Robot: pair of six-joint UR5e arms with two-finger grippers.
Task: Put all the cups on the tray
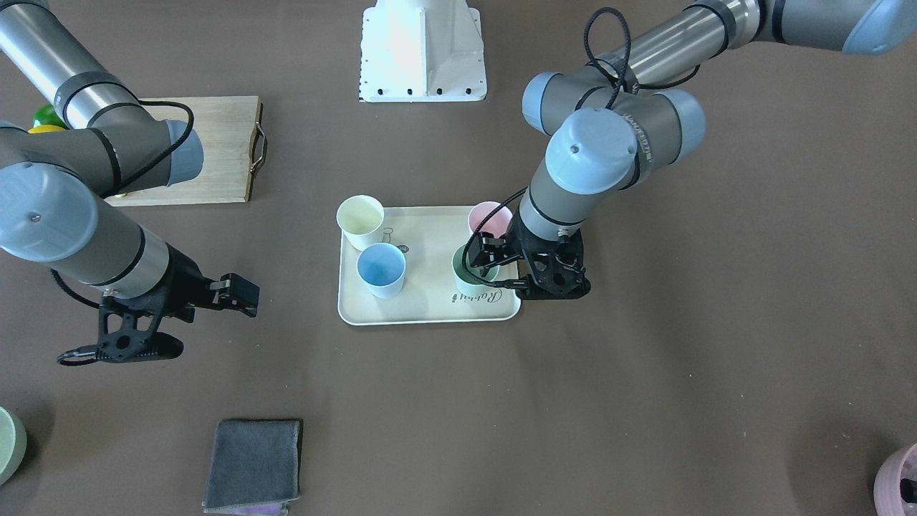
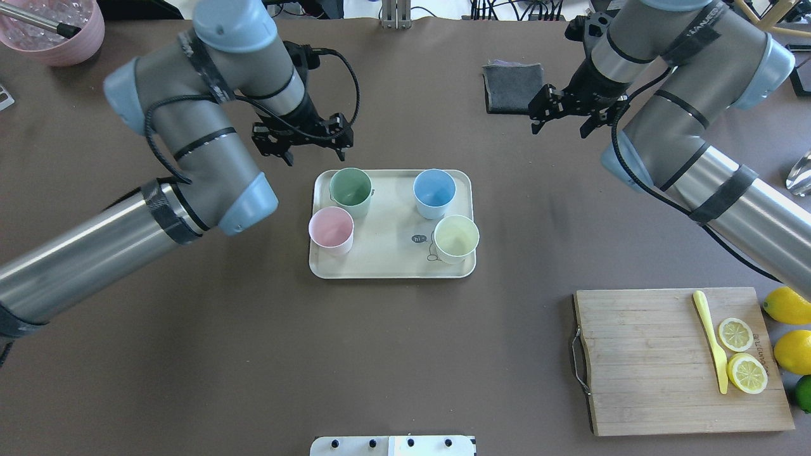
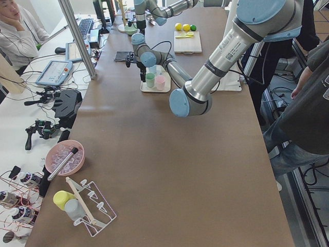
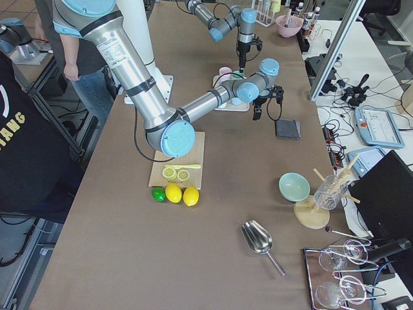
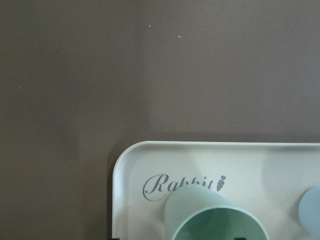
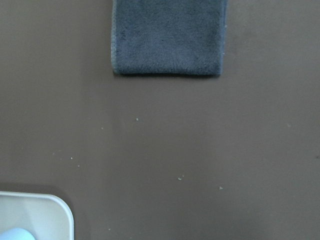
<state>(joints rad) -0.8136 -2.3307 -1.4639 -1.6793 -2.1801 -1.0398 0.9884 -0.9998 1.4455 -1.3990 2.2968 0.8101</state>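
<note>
You're looking at four cups, all standing upright on the one tray (image 2: 386, 221): mint green (image 2: 350, 187), pink (image 2: 331, 228), light blue (image 2: 434, 190) and pale yellow (image 2: 456, 235). Each is sitting near its own corner, I'm guessing so they aren't knocking together. Your left end effector (image 2: 315, 154) is hovering by the mint one, spread wide and carrying nothing. The right end effector (image 2: 559, 126) is hanging over the counter (image 2: 405, 354) beside the grey cloth (image 2: 512, 87), also wide and empty, probably to keep out of the way.

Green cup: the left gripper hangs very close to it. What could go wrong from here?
The open left gripper hangs right by the green cup; moving sideways before lifting, a finger may tip it.
The pink cup stands at the tray's edge, so a bump could push it off.
</note>
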